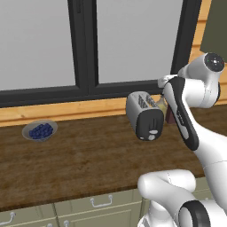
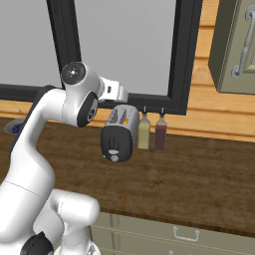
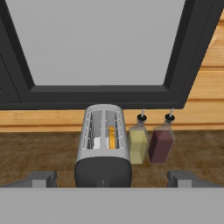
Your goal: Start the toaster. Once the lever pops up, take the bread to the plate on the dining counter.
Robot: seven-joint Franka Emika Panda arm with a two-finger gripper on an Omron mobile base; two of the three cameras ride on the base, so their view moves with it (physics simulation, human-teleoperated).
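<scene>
The toaster (image 3: 103, 148) sits right below the claw (image 3: 111, 179), bread (image 3: 112, 137) poking up in one slot. Claw's spread fully wide, fingertips (image 3: 43, 178) either side of the toaster's black end, gripping nothing.

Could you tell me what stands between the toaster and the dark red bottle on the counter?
A bottle of pale yellow liquid stands there, beside the toaster and touching or nearly touching the dark red bottle; the hand view shows it best.
</scene>
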